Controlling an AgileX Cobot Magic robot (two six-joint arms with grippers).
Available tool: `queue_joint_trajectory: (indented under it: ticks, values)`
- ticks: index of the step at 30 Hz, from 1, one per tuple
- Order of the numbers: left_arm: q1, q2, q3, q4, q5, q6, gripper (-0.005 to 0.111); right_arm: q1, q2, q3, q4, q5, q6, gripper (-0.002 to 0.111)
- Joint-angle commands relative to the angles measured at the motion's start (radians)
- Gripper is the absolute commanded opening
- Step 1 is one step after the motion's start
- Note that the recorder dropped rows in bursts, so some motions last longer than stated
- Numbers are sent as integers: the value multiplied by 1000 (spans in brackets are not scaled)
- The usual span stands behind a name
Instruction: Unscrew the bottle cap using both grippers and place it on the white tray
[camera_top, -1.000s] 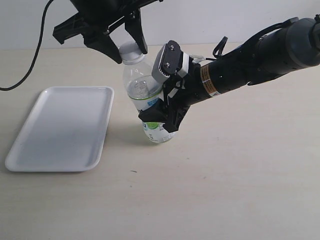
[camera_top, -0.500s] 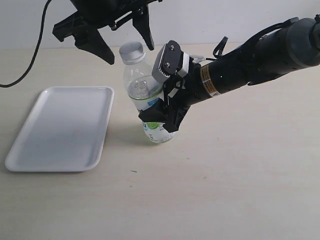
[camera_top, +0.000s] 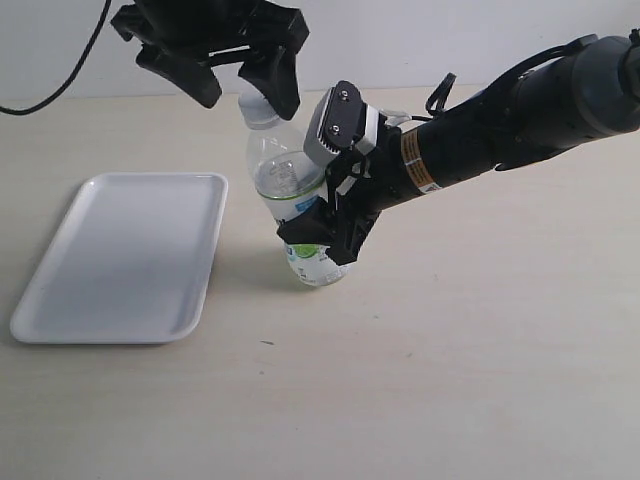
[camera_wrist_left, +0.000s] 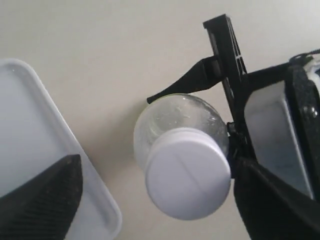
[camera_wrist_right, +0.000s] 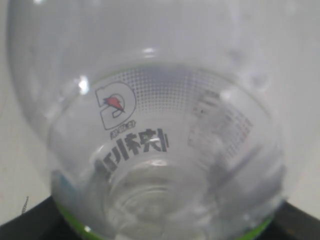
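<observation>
Bare counter (camera_top: 450, 380) gives no backstop: if the open left end effector (camera_top: 245, 98) closes off-centre on the cap (camera_wrist_left: 188, 180), the bottle (camera_top: 280, 170), gripped low by the right end effector (camera_top: 322, 240), may tilt.

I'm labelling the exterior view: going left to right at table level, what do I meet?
white tray → bottle → right arm. The grippers overlap the bottle, so they are left out.
</observation>
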Motion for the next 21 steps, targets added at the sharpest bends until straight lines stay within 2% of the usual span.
queue_joint_trajectory:
  ticks: [1, 4, 9, 13, 21]
  values:
    - [-2, -10, -6, -4, -6, 245, 79, 0, 3, 4, -22, 16, -5, 0]
    - [-2, -10, -6, -6, -6, 377, 79, 0, 3, 4, -22, 16, -5, 0]
    - [-2, -10, -6, -70, -6, 722, 79, 0, 3, 4, -22, 16, -5, 0]
    - [-2, -10, -6, -90, -6, 891, 79, 0, 3, 4, -22, 16, -3, 0]
    - [-2, -10, -6, -66, -6, 940, 79, 0, 3, 4, -22, 16, -3, 0]
